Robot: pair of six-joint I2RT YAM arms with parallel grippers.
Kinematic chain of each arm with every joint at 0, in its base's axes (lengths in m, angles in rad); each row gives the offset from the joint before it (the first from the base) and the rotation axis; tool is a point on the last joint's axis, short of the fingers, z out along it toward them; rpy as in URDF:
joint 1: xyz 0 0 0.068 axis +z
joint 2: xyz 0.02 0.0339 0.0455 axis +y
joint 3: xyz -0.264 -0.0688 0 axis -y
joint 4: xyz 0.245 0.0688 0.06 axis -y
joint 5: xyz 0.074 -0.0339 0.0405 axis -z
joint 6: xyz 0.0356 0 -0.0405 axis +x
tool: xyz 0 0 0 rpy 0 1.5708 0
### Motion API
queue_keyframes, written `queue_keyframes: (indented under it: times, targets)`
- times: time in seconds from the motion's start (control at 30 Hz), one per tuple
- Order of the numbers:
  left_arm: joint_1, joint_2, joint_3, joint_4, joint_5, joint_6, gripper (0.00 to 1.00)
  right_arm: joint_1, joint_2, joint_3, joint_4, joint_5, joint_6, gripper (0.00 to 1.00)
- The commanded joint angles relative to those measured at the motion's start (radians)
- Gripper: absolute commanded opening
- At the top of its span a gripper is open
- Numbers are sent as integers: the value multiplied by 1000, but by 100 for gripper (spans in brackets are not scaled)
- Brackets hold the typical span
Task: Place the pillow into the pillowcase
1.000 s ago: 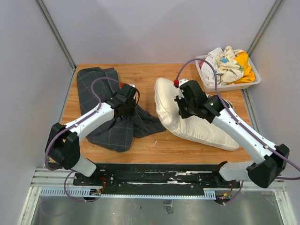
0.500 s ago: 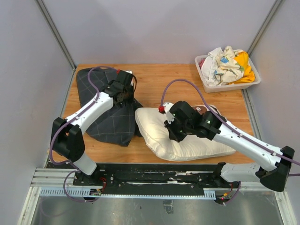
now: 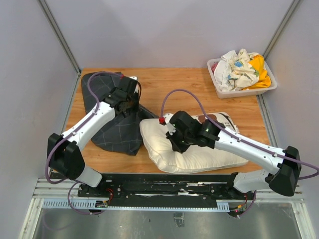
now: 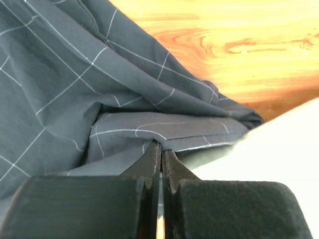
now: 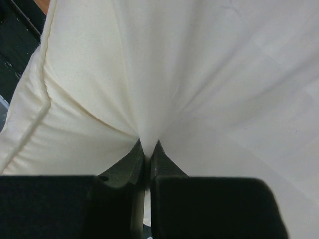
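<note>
The cream-white pillow (image 3: 199,154) lies near the front middle of the table, its left end touching the pillowcase. My right gripper (image 3: 175,144) is shut on a pinch of the pillow's fabric (image 5: 149,99) near its left end. The dark grey checked pillowcase (image 3: 117,132) lies crumpled at the left. My left gripper (image 3: 130,103) is shut on a hemmed edge of the pillowcase (image 4: 164,132), held a little above the table; the pillow shows as a white blur (image 4: 279,154) at the right of the left wrist view.
A white tray (image 3: 234,92) with white, yellow and patterned cloths (image 3: 244,67) stands at the back right corner. Bare wooden table (image 3: 169,84) lies behind the pillow. Grey walls close in both sides.
My right gripper has dragged the pillow leftward and toward the front, up to the pillowcase. My left gripper has moved back and left with the pillowcase edge in it.
</note>
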Motion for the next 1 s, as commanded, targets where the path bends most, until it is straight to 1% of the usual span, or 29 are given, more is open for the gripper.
queue_keyframes:
  times: [0.0,0.1,0.23,0.43,0.53,0.7,0.87,0.97]
  targets:
    - [2,-101,-40,-20,24,1,0,-58,9,-33,101,35,-20,1]
    - [2,-142,-64,-31,35,1,0,-93,29,-30,124,20,-22,1]
    - [2,-181,-86,-49,68,-3,0,-96,86,14,132,39,-30,1]
    - [0,-243,-120,-56,142,-28,0,-96,183,102,166,3,-35,1]
    - [-5,-260,-125,-64,159,-39,0,-98,228,141,192,16,-15,1]
    - [-17,-281,-138,-63,196,-65,0,-102,308,234,216,78,13,1]
    - [-23,-293,-138,-61,226,-80,0,-115,396,338,204,198,32,1]
    - [-24,-298,-129,-64,241,-89,0,-133,433,356,219,256,55,1]
